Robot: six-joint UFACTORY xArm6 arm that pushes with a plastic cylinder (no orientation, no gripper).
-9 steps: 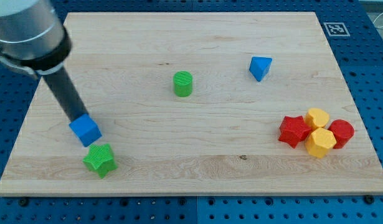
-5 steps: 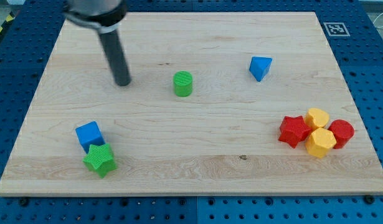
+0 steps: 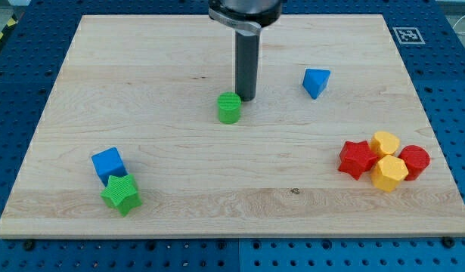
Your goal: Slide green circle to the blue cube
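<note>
The green circle (image 3: 230, 107) stands near the middle of the wooden board (image 3: 217, 196), a little toward the view's top. My tip (image 3: 247, 99) is right against its upper right side. The blue cube (image 3: 109, 164) sits at the view's lower left, touching a green star (image 3: 121, 194) just below it. The green circle is far from the blue cube, up and to its right.
A blue triangular block (image 3: 316, 81) lies to the right of my tip. At the view's right, a red star (image 3: 358, 159), two yellow blocks (image 3: 385, 143) (image 3: 389, 174) and a red block (image 3: 414, 162) form a tight cluster.
My tip left the blue cube at lower left, swept up and right across the board, and now touches the green circle's upper right. The circle has shifted slightly down and right.
</note>
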